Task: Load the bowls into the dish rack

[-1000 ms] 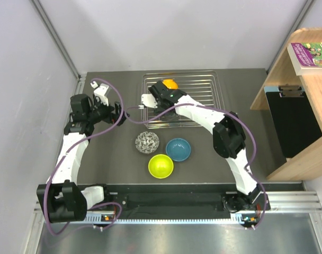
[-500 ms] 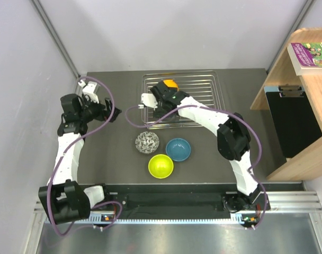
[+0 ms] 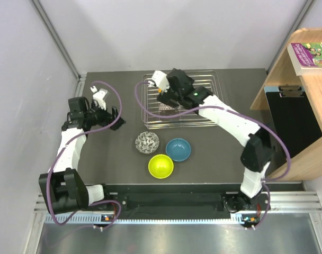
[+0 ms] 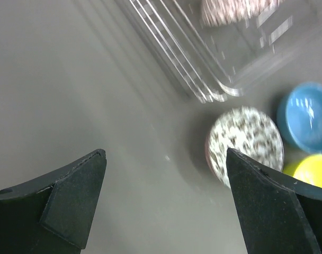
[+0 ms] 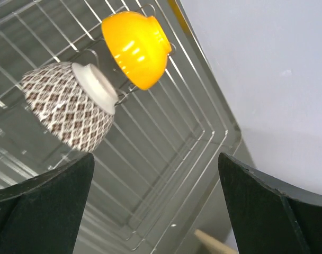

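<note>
Left tool (image 4: 163,159): we see it apart, empty, above the table (image 4: 71,79).
Right tool (image 5: 155,159): apart, empty, over the dish rack (image 5: 166,138).
In rack: orange bowl (image 5: 134,47), brown-patterned bowl (image 5: 68,114).

- Up top, the external camera looks down from behind the arm bases, taking in the whole table (image 3: 203,164).
- Left wrist, in close: past the left gripper (image 4: 165,159), mosaic bowl (image 4: 246,143) ahead to its right.
- Right wrist, close: dish rack (image 5: 166,137) beyond the right gripper (image 5: 155,164).
- All three share the dish rack.
</note>
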`<state>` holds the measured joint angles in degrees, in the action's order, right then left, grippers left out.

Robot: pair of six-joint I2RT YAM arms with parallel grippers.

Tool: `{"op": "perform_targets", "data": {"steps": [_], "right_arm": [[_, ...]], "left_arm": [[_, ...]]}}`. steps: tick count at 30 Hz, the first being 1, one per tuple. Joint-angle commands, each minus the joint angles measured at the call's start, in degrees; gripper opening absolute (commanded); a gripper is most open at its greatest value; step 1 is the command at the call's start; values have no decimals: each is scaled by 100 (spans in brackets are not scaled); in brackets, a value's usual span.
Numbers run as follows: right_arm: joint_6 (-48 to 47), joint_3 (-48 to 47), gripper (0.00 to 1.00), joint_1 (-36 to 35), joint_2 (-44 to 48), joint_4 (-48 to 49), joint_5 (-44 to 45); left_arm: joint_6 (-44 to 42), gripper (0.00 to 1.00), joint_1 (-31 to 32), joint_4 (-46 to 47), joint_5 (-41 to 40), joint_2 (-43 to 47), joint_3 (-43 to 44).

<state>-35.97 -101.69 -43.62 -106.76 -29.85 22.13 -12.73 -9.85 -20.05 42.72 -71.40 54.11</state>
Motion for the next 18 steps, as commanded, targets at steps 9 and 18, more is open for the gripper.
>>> {"op": "perform_targets", "data": {"steps": [9, 18], "right_arm": [[529, 1880, 100, 222, 2501, -74, -1483], [643, 2417, 100, 301, 3038, -118, -1808]], "left_arm": [[-732, 99, 1633, -535, -650, -207, -463], [-564, 99, 1863, -52, -1169, -1165, -269]]}}
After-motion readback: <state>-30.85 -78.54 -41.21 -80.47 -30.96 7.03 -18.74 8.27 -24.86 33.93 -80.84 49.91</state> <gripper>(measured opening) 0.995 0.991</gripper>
